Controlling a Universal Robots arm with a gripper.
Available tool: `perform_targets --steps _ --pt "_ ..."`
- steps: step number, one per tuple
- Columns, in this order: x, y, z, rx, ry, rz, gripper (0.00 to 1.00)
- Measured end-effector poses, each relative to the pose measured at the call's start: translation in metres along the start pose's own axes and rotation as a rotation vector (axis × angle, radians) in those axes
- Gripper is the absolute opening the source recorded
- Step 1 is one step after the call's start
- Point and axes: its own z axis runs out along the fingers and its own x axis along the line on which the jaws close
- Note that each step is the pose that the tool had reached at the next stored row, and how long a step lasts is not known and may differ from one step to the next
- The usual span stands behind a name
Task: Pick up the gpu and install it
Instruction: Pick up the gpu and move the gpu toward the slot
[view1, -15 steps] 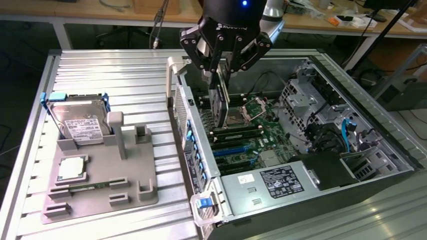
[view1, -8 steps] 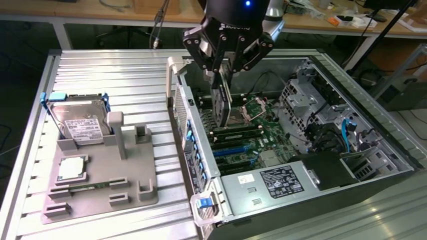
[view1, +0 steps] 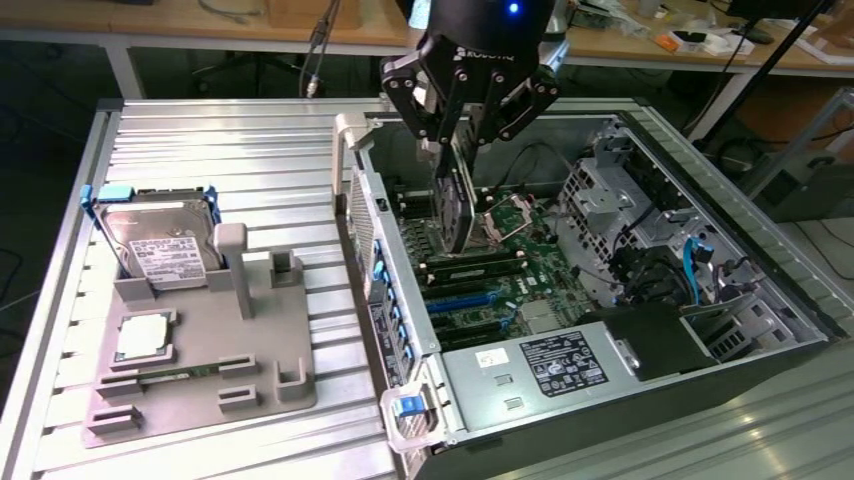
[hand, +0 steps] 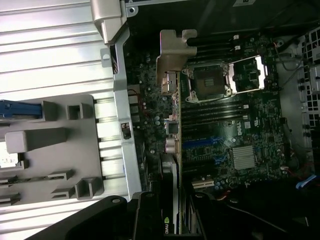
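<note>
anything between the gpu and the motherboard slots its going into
Nothing visible. The gripper holds the gpu on edge over the open case, above the motherboard, with only air under its lower edge. The blue slots lie bare, and the blue cables sit off to the exterior view's right.

Workshop around a ribbed metal tabletop (view1: 214, 140)
A cluttered wooden workbench (view1: 134, 25) runs along the back; the floor (view1: 34, 200) is dark.

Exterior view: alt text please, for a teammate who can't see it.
The gripper holds the graphics card upright over the open computer case, with its lower edge well above the motherboard. On the exterior view's left, a grey holder carries a hard drive.
</note>
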Motion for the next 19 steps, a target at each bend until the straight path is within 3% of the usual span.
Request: perform_targets --steps 19 --pt "-0.020 0.0026 0.0010 0.0000 0.0000 0.000 0.27"
